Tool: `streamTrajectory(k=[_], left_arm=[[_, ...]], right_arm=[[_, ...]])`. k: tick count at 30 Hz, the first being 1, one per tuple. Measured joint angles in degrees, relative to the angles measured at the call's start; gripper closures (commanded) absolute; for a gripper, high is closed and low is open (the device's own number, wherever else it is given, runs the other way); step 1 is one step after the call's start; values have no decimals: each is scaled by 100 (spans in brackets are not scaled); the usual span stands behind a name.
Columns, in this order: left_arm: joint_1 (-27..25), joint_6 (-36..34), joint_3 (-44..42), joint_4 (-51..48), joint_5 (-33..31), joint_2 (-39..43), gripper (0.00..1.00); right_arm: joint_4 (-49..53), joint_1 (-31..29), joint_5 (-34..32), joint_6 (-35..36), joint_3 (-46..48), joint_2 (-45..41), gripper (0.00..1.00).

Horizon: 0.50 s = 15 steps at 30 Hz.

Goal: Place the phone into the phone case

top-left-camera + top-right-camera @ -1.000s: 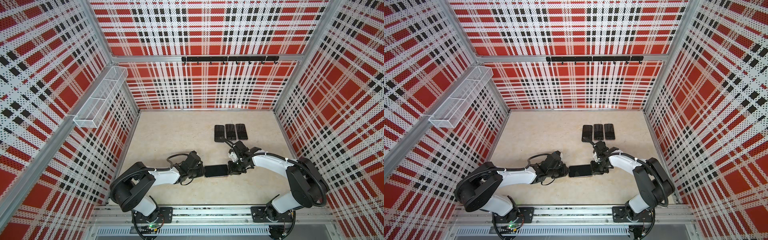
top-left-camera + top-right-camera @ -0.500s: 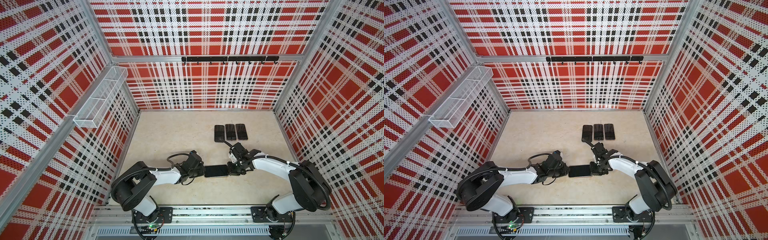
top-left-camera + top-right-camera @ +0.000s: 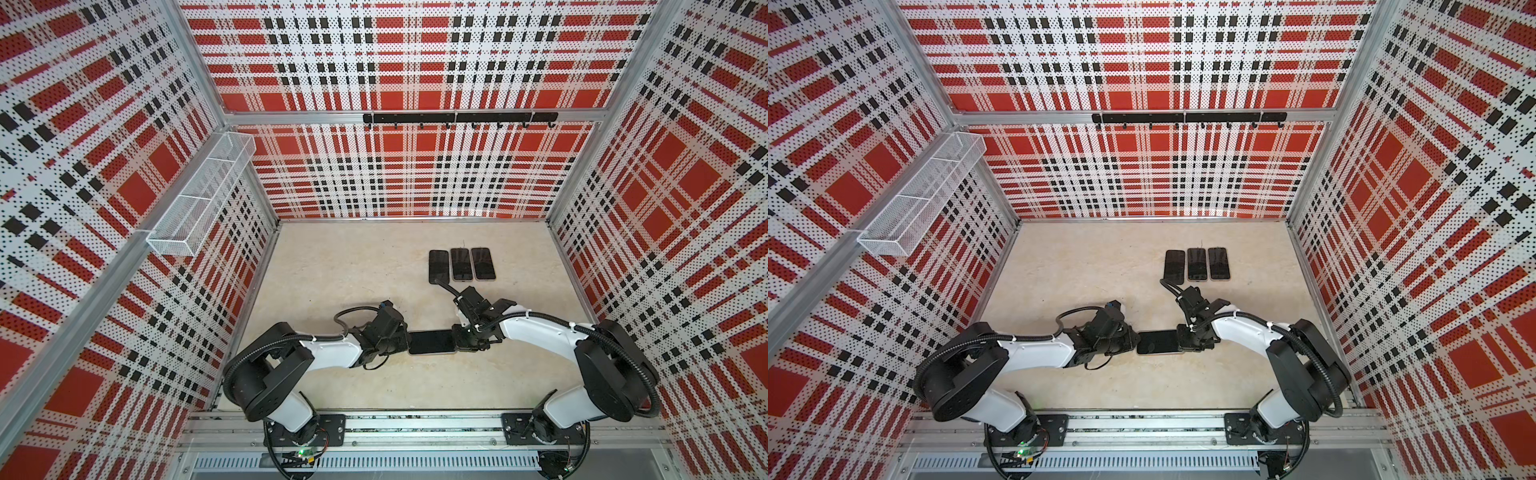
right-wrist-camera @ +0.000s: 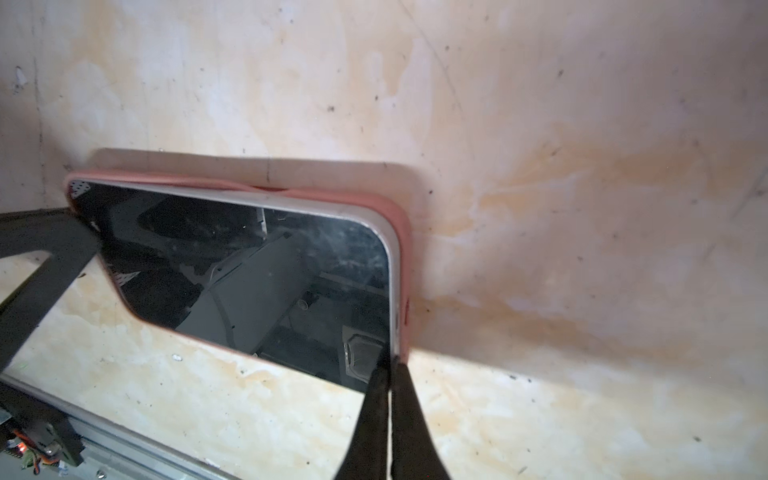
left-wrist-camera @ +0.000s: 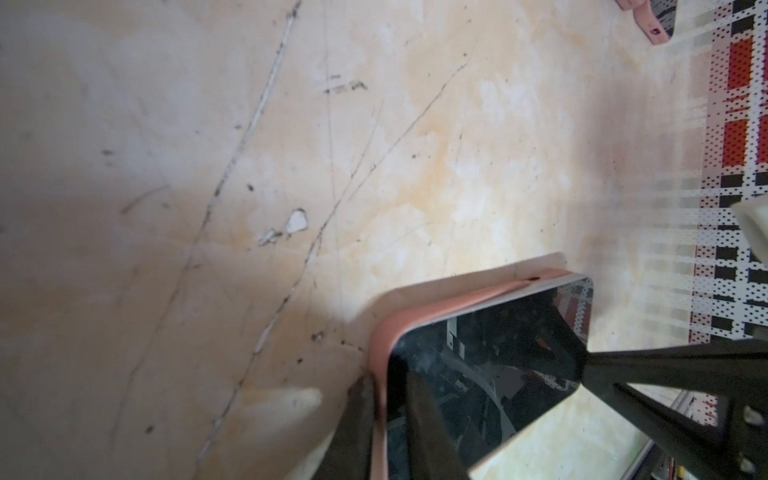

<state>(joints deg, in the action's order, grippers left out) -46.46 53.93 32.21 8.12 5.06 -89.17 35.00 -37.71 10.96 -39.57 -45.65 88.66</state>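
**Both top views:** the phone (image 3: 432, 341) lies flat at the near-centre of the table (image 3: 353, 270), long axis left-right. It sits between the left gripper (image 3: 406, 343) and the right gripper (image 3: 457, 340). Three dark phones (image 3: 461, 264) lie farther back.

**Left wrist:** the left gripper clamps the pink phone case (image 5: 380, 353) rim at the phone's left end, with one finger outside the rim and one on the glass.

**Right wrist:** the right gripper (image 4: 390, 365) is closed tight, its tips touching the near-right corner with nothing visibly pinched. The case lip along the far edge bulges, unseated.

**Judgement:** the phone is rigid and its glass slick and fragile; the case is soft and stretchy. Hold it by the short ends and press the lip in at the corners.
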Motion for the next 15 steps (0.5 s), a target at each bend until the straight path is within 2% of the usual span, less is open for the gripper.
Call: streamTrajectory(k=[7, 15], left_arm=[[0, -11, 20, 0, -37, -17, 83], [0, -48, 24, -37, -61, 13, 83]], right_arm=[[63, -181, -295, -127, -98, 170, 94], [363, -299, -511, 13, -411, 107, 82]])
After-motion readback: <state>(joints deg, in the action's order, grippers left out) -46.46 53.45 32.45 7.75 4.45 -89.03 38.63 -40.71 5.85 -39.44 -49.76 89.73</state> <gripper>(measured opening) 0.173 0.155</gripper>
